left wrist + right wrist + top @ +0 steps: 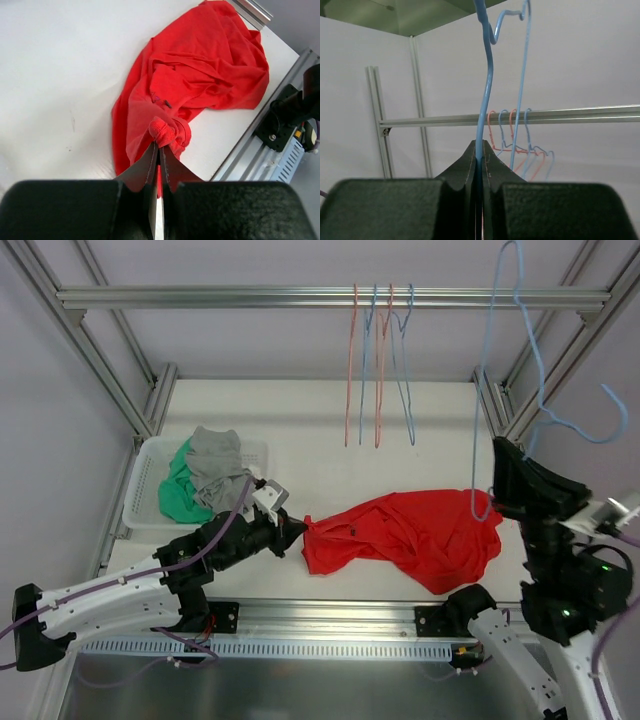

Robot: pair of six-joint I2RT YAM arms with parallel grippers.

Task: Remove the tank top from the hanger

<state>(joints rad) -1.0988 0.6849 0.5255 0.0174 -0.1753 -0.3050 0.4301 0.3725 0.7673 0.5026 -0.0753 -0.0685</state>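
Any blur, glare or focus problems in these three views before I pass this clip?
Top external: even light, sharp, soft shadow under the red tank top. Left wrist: cloth crisp, left tool slightly soft up close, white table bright, not blown out. Right wrist: blue hanger wire fairly sharp, right tool dark and blurry.

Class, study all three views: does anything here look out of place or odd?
Nothing looks damaged. The red tank top lies crumpled on the table, off the blue hanger that the right claw holds up, while the left claw pinches the top's bunched edge.
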